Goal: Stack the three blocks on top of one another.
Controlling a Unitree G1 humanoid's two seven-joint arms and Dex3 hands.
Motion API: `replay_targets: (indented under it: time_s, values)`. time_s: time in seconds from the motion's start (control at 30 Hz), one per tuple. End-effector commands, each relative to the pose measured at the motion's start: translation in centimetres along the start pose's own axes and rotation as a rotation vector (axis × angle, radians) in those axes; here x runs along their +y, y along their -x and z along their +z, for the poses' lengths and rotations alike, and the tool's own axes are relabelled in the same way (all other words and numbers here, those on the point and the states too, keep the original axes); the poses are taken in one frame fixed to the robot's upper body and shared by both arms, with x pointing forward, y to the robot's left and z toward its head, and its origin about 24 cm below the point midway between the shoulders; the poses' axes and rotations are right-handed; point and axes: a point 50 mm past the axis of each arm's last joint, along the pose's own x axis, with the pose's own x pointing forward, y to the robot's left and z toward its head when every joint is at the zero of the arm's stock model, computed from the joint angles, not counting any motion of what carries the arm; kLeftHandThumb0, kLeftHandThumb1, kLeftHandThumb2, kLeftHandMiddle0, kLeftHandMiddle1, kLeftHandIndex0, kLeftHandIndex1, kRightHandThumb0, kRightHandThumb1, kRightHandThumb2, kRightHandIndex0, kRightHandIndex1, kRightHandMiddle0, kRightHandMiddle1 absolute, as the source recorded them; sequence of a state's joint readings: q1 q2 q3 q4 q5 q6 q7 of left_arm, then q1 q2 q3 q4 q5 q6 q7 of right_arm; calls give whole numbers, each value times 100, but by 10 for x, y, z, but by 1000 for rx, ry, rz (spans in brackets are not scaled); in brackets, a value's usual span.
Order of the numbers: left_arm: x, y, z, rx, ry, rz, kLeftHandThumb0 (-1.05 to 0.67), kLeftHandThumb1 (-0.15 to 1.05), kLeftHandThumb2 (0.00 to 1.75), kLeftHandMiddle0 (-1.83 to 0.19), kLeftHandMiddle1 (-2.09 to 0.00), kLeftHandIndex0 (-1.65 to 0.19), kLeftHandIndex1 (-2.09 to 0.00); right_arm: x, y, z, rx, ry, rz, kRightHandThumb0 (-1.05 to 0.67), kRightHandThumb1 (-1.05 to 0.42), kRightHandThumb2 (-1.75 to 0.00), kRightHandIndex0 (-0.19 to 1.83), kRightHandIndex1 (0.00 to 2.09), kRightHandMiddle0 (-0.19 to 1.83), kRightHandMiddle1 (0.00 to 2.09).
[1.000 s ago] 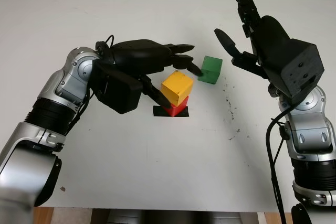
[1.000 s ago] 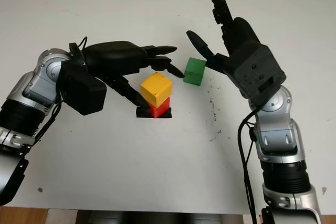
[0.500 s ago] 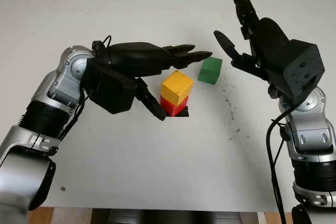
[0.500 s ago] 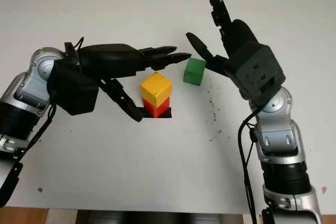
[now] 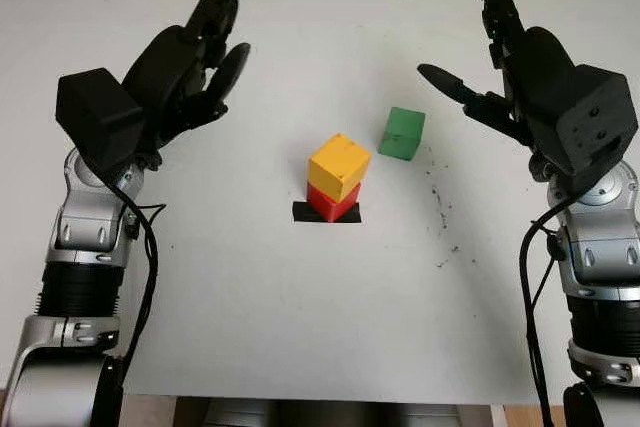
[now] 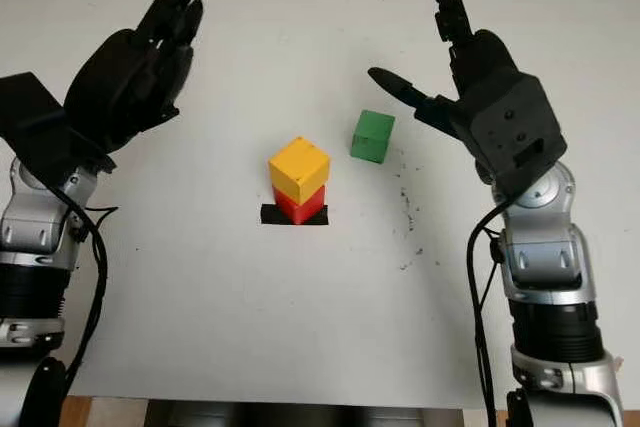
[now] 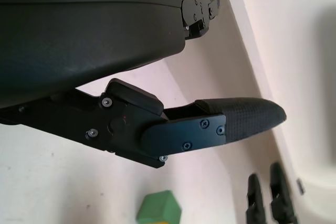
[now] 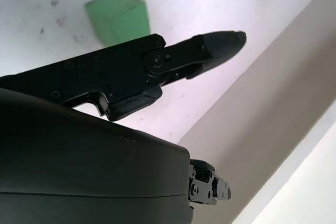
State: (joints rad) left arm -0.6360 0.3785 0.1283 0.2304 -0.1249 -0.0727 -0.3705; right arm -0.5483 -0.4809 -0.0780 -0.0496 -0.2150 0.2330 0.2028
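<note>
Your stack: yellow block (image 5: 338, 166) sits on the red block (image 5: 328, 203), turned a little askew and overhanging it. The red block stands on a black tape mark (image 5: 326, 214) near the middle of the surface (image 5: 300, 317).

Third item: green block (image 5: 402, 134), alone on the surface, beyond and to the right of the stack, not touching it. Nothing stands between the two.

Your left hand (image 5: 190, 62): raised at far left, open, holding nothing, well apart from the blocks.

Your right hand (image 5: 500, 72): raised at far right, open, holding nothing, near the green block but clear of it.

Surface: white, with dark specks (image 5: 440, 209) right of the stack.
</note>
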Motion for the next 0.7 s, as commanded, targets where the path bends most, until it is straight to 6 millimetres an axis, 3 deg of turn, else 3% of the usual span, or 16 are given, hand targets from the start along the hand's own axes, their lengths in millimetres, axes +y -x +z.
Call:
replay_targets:
  time_s: [0.0, 0.2, 0.3, 0.47, 0.67]
  values:
    - [1, 7, -9, 22, 36, 33, -80, 105, 64, 19, 0, 19, 0, -5, -3, 2, -9, 61, -1, -68, -99, -5, -12, 7, -7, 3]
    - [-5, 17, -39, 152, 28, 70, -87, 105, 64, 19, 0, 19, 0, -3, -10, -3, 47, 322, 55, -72, -97, -5, -2, 12, 2, 8]
    - [-8, 20, -46, 160, 31, 91, -87, 105, 63, 19, 0, 19, 0, 0, -12, -5, 80, 366, 88, -71, -96, -5, 0, 12, 4, 9]
    - [-13, 23, -54, 156, 41, 127, -86, 105, 65, 19, 0, 19, 0, 7, -13, -10, 151, 434, 172, -71, -93, -4, -1, 10, 9, 11]
    - [-16, 21, -52, 125, 90, 154, -84, 105, 61, 19, 0, 19, 0, 17, -11, -15, 121, 473, 169, -69, -87, -4, 27, 24, 31, 21]
